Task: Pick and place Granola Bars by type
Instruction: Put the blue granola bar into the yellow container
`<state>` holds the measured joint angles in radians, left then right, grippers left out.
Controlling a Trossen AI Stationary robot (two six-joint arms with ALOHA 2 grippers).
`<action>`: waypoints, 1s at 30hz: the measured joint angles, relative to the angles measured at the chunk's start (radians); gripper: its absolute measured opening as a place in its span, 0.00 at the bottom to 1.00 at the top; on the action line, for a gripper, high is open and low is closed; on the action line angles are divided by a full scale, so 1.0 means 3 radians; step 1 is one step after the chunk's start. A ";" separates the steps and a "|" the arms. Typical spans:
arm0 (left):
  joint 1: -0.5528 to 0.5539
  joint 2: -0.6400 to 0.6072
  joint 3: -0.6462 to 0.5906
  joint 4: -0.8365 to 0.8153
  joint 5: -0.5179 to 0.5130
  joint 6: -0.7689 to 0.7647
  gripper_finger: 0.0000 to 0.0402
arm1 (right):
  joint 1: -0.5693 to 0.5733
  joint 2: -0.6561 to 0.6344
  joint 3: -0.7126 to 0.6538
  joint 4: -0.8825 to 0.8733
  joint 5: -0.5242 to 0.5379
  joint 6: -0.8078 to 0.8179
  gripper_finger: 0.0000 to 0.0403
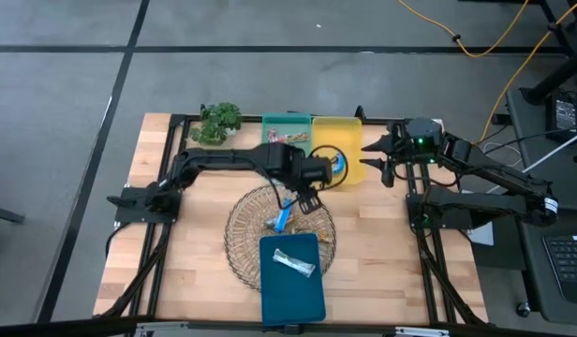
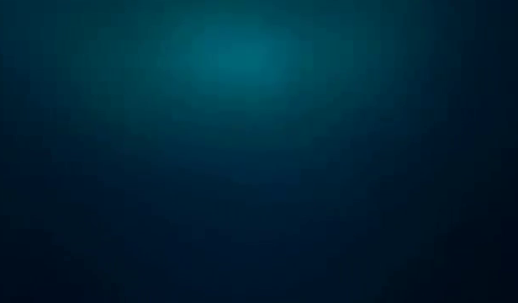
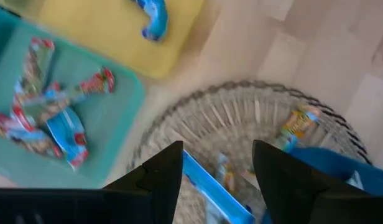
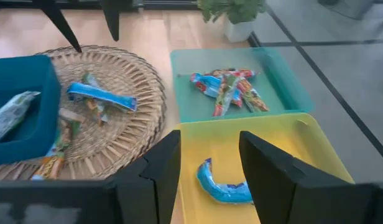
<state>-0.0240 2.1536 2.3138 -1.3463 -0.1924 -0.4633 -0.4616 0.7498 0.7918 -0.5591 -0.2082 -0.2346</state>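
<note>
High view first: the left arm reaches in from the left edge of the wooden desk [image 1: 204,234] and its left pincer [image 1: 305,202] hangs over the far rim of the round wire basket [image 1: 246,234]. From the left wrist view its two dark fingers [image 3: 160,180] stand spread, with a long blue bar [image 3: 210,190] lying in the basket right under the gap. I cannot tell whether the fingers touch it.

More bars sit in the basket: a small silvery, multicoloured one under the blue one and an orange-and-green one [image 3: 297,121] toward the rim.

Three trays hold sorted bars. The green tray [image 4: 285,84] at the back of the desk carries a loose heap of red-and-blue bars [image 4: 229,90]. Just beside it, the yellow tray [image 4: 316,146] holds a single curved blue bar [image 4: 219,183]. The dark blue tray [image 1: 293,290] rests at the near side, overlapping the basket, with one silvery white bar [image 1: 295,263] on it.

The right arm waits at the right side of the desk, its right pincer [image 1: 375,154] by the yellow tray's edge, fingers parted and holding nothing.

A small potted plant [image 1: 218,123] stands at the back, left of the green tray.

The low view is dark and shows nothing.
</note>
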 joint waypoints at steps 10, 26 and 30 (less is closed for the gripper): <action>-0.0448 0.0039 -0.0003 -0.0758 -0.0677 -0.0778 0.46 | 0.0001 0.0000 0.0000 -0.0001 -0.0102 -0.0116 0.41; -0.0609 0.0086 -0.1302 0.0705 -0.0197 -0.0654 0.44 | 0.0001 -0.0001 0.0000 -0.0002 -0.0104 -0.0017 0.41; -0.0511 0.0072 -0.1408 0.0786 -0.0210 -0.0622 0.44 | 0.0001 0.0000 0.0000 -0.0026 -0.0106 0.0068 0.41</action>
<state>-0.1773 2.1754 1.8913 -1.1105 -0.2556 -0.6499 -0.4614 0.7498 0.7918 -0.5668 -0.2401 -0.2142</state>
